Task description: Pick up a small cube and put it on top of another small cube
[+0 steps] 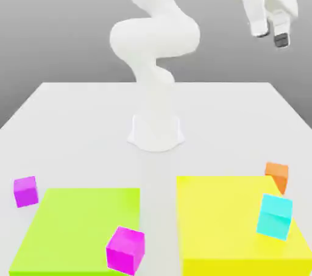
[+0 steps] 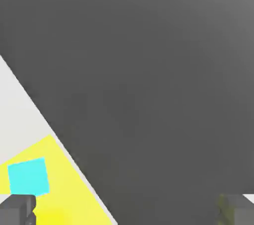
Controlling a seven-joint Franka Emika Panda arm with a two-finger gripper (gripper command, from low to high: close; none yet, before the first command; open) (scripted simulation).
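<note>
I found nothing done: my gripper (image 1: 272, 32) hung open and empty, high and to the side of the orange cube (image 1: 277, 175), which sat untouched on the table just behind the yellow pad (image 1: 225, 220). Pick and stack remained.

The gripper (image 1: 272, 32) hangs high just past the table's (image 1: 79, 116) edge on the exterior view's right, with open air below. The yellow pad sits just beside the orange cube (image 1: 277, 176), crowding that side; its other sides are free.
</note>
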